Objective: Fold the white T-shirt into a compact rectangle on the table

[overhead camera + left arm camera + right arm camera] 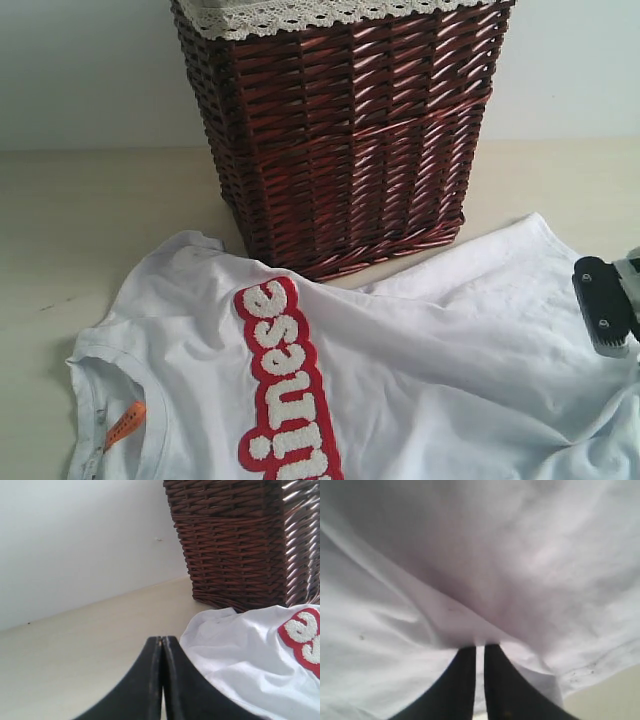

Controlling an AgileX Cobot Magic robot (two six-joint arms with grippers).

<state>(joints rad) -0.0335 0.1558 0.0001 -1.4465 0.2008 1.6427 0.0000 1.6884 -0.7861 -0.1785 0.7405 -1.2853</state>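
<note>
The white T-shirt (450, 350) lies spread and wrinkled on the table (80, 220), its red-edged lettering (280, 380) running down the front and an orange tag (125, 423) at the neck. My right gripper (480, 647) sits at the shirt's right side (606, 310). Its jaws are nearly together and just opening, with a raised fold of the white T-shirt (520, 555) at the tips. My left gripper (162, 639) is shut with nothing in it. It hovers over bare table (75, 650) just beside a rounded edge of the T-shirt (240, 650).
A tall dark red-brown wicker basket (340, 130) with white lace trim stands at the back, touching the shirt's upper edge; it also shows in the upper right of the left wrist view. A pale wall rises behind the table.
</note>
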